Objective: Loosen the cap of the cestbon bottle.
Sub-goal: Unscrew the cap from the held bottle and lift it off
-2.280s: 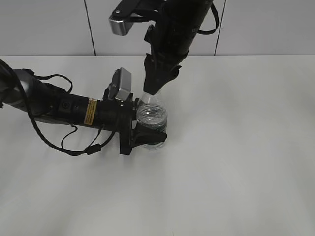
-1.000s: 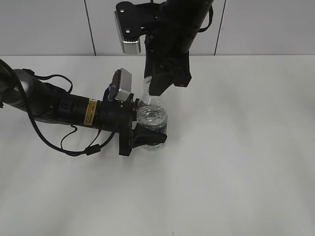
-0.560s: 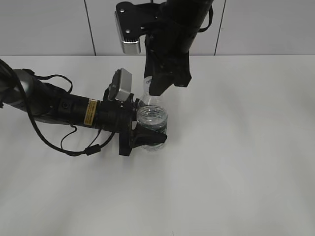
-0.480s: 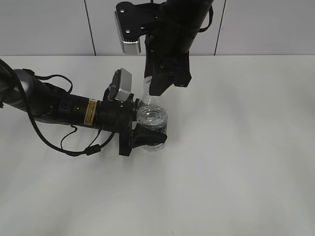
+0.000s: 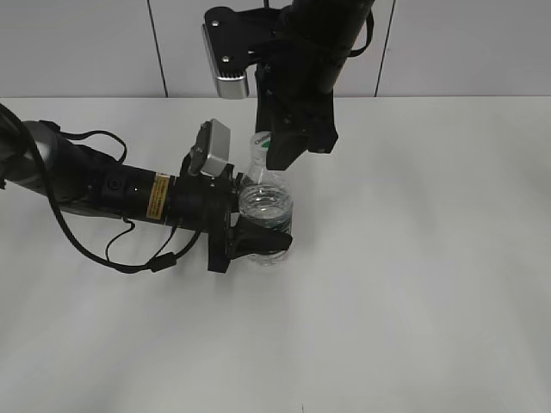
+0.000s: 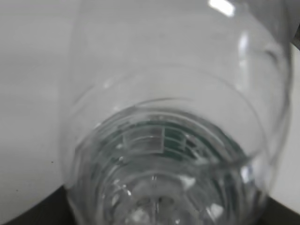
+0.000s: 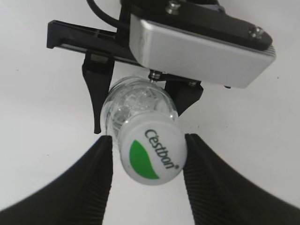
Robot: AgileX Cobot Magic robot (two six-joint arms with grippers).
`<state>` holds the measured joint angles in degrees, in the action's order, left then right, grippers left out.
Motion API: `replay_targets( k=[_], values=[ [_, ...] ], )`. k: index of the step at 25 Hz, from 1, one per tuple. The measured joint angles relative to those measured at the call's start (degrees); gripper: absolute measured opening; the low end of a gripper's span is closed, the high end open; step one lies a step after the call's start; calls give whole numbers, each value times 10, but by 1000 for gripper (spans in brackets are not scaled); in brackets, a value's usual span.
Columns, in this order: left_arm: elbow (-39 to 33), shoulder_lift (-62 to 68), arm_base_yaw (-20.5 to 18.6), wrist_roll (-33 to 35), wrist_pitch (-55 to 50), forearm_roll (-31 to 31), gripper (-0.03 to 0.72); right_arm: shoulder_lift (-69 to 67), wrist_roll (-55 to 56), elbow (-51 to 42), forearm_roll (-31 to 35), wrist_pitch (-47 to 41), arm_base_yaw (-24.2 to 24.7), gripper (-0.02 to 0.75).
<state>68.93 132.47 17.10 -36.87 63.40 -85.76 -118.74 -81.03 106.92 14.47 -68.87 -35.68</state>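
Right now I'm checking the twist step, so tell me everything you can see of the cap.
The cap is small, round, white plastic, its top printed with a green leaf and "Cestbon". It sits on the clear bottle's neck, tilted toward the right wrist camera. The right gripper's ribbed black fingers flank it closely; contact is unclear. The left gripper clamps the bottle's body below.

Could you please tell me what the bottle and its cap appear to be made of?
The small clear ribbed water bottle looks like thin glossy transparent plastic: the table shows through and highlights glint. Its round white screw cap looks like opaque, smooth, slightly matte plastic with a printed green leaf mark.
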Motion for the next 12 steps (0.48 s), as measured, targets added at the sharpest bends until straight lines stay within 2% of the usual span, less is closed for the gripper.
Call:
replay_targets(
  k=[12],
  values=[
    [0, 0, 0, 0, 0, 0, 412, 15, 27, 0, 7, -4, 0, 368]
  ],
)
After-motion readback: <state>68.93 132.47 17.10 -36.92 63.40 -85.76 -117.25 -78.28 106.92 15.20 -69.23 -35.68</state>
